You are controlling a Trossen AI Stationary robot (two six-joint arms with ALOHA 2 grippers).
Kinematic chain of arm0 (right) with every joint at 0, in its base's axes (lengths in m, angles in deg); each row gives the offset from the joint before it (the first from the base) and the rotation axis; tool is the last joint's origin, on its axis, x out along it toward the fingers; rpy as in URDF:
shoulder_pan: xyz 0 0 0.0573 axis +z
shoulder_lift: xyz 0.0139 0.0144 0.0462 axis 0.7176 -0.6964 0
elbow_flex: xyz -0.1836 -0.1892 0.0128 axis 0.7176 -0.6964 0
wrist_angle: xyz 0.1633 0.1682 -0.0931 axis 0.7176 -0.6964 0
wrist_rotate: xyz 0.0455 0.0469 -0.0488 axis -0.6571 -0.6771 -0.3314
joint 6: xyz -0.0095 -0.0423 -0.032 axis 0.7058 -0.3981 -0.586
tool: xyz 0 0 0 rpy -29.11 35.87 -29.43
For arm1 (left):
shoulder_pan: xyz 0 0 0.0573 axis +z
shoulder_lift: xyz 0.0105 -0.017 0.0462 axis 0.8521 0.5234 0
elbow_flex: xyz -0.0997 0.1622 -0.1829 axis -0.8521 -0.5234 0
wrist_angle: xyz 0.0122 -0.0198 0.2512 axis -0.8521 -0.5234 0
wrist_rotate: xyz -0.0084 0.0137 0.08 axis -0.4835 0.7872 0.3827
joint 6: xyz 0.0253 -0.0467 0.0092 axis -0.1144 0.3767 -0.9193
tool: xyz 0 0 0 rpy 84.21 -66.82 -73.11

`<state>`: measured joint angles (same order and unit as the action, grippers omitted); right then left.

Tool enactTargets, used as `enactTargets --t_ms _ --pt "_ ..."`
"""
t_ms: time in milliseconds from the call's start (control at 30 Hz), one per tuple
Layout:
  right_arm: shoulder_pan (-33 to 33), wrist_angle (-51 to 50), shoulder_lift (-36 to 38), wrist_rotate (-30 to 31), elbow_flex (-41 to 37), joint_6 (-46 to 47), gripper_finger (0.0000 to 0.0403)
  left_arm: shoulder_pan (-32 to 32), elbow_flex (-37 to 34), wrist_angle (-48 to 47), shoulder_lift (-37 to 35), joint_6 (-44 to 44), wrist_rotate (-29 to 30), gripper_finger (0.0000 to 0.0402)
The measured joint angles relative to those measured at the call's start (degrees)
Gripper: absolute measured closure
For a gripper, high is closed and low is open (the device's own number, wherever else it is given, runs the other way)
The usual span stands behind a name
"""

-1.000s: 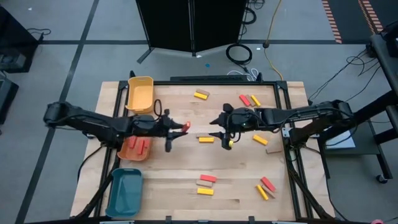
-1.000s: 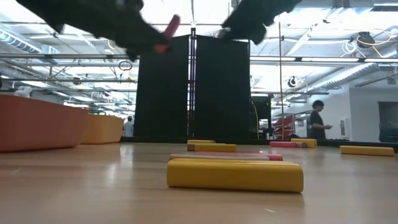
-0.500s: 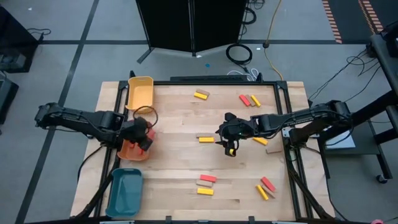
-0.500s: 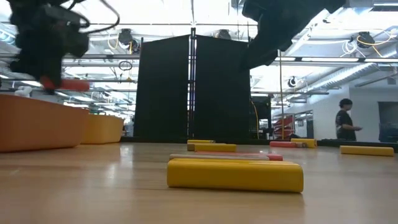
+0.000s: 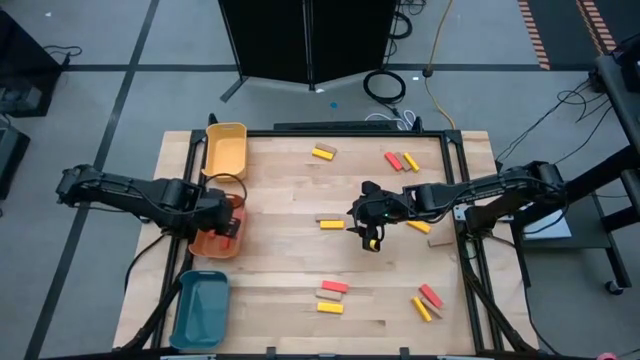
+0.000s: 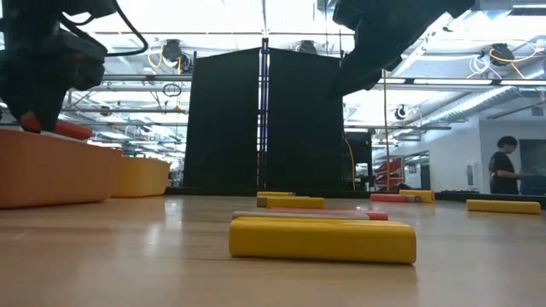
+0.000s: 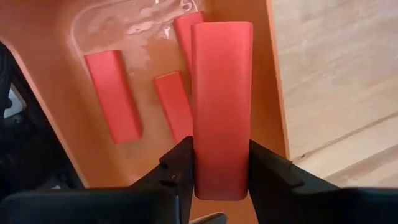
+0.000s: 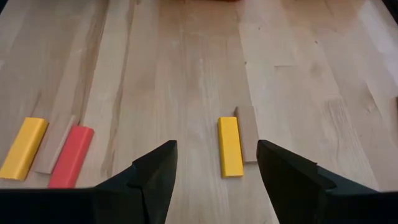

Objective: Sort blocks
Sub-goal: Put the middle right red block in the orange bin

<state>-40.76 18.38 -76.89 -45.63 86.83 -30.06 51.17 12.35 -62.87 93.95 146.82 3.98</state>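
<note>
A red block (image 7: 222, 106) is pinched between the fingers of the left gripper (image 7: 219, 180) and is held over the orange tray (image 7: 59, 155), in which three more red blocks (image 7: 113, 94) are seen lying flat. In the high view the left gripper (image 5: 222, 218) is placed above that tray (image 5: 205, 243), with the left arm stretched in low from the table's left edge.

The right gripper (image 8: 214, 171) is held with its fingers spread apart and nothing between them, above the bare wood near the table's middle (image 5: 368, 222). Its arm is reached in from the right edge, bent at the elbow. Under it a yellow block (image 8: 230, 146) is seen lying against a tan block (image 8: 247, 132).

A yellow tray (image 5: 225, 150) is set at the far left corner and a teal tray (image 5: 200, 308) at the near left. Other blocks (image 5: 331, 297) are scattered over the wooden table (image 5: 280, 260) in small clusters, toward the far edge, the right side and the near edge.

Beyond the table a black cabinet (image 6: 264, 119) is seen, and a person (image 6: 503, 166) is standing at the far right of the room.
</note>
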Motion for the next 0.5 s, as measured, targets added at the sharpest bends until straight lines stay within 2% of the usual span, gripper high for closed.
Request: enactTargets --t_ms 267,400,500 --pt "0.3 0.0 0.0 0.0 0.0 3.4 0.0188 0.0 0.0 0.0 0.0 -2.0 0.3 0.0190" --pt "0.7 0.3 0.0 -0.2 0.0 4.9 0.0188 0.0 0.0 1.2 0.0 -6.4 0.9 0.0179" --pt "1.8 0.3 0.0 -0.2 0.0 6.3 0.0188 0.0 0.0 6.0 0.0 -10.6 2.9 0.0179"
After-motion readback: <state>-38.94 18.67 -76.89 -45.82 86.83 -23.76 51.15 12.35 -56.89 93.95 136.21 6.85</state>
